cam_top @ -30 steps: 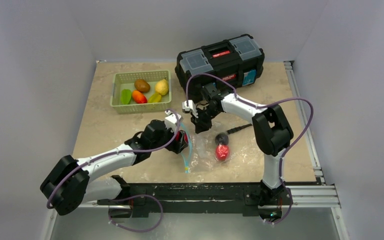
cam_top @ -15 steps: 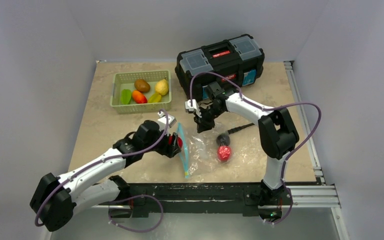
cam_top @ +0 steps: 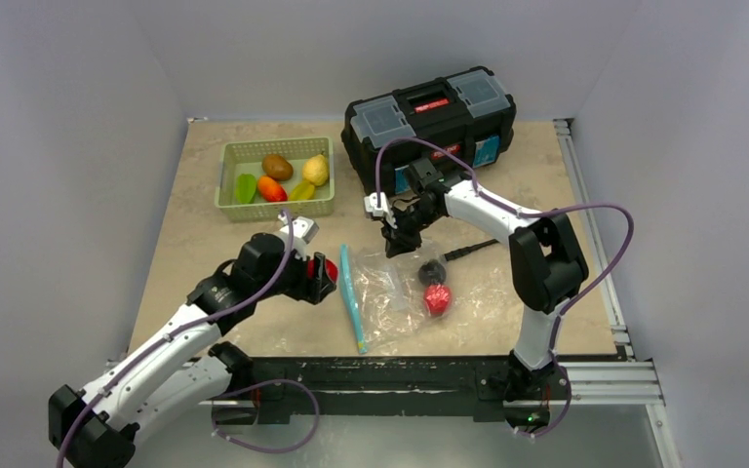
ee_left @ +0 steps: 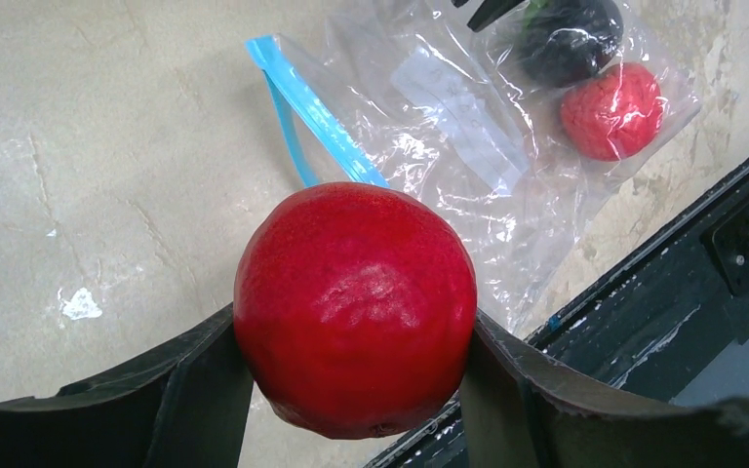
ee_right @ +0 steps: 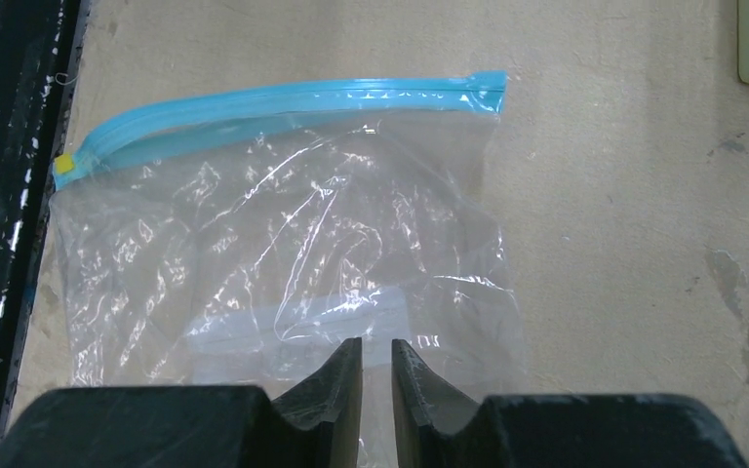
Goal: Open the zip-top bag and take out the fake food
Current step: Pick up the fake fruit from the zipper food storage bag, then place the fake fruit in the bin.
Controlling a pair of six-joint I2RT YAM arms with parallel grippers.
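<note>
White-shelled arms (cam_top: pixel 171 336) with black joints, looping purple cables (cam_top: pixel 600 206), black left hand (cam_top: pixel 320 274) and right hand (cam_top: pixel 400 246)

Soft even light, glare on the zip-top bag (ee_left: pixel 449 127).

Top external looks down from behind over the whole table (cam_top: pixel 205 195); both wrist cameras face down, close in. All share the zip-top bag (cam_top: pixel 385 302).
</note>
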